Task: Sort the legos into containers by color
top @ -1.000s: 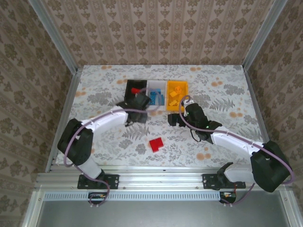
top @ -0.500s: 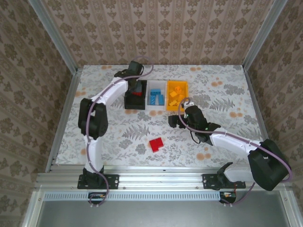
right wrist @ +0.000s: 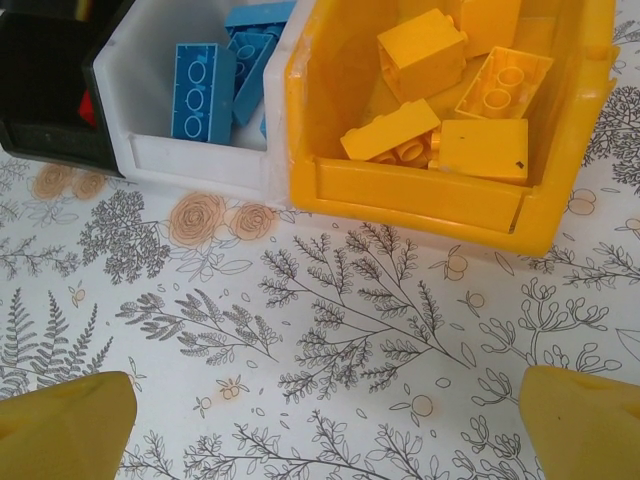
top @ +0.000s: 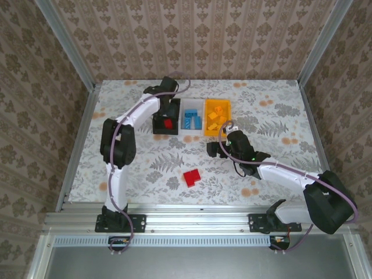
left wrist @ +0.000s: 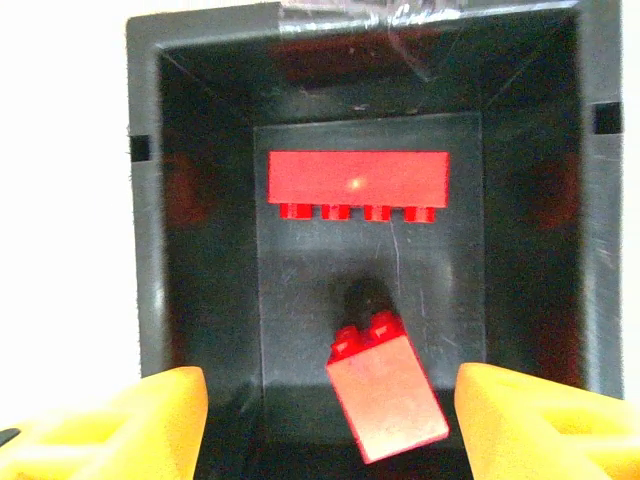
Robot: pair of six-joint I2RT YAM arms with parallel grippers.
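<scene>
My left gripper point(left wrist: 330, 440) hangs open over the black bin point(left wrist: 210, 250), its yellow fingers point(left wrist: 120, 420) wide apart. Between them, touching neither, a small red brick point(left wrist: 388, 395) is tilted inside the bin. A long red brick point(left wrist: 357, 180) lies further back on the bin floor. Two more red bricks sit on the table in front of the bins. My right gripper point(right wrist: 330, 430) is open over bare table, just short of the yellow bin point(right wrist: 420, 200) with its yellow bricks point(right wrist: 420, 50). The white bin point(right wrist: 190, 165) holds blue bricks point(right wrist: 203, 90).
The three bins stand side by side at the table's middle back: black bin point(top: 165, 130), white bin point(top: 192, 132), yellow bin point(top: 226, 104). The left arm point(top: 136, 113) reaches in from the bins' left. Metal frame posts and patterned walls enclose the table.
The left arm has swung from the bins' near side round to above the black bin, and a small red brick now lies free in the bin's near part. The right gripper barely shifted.
</scene>
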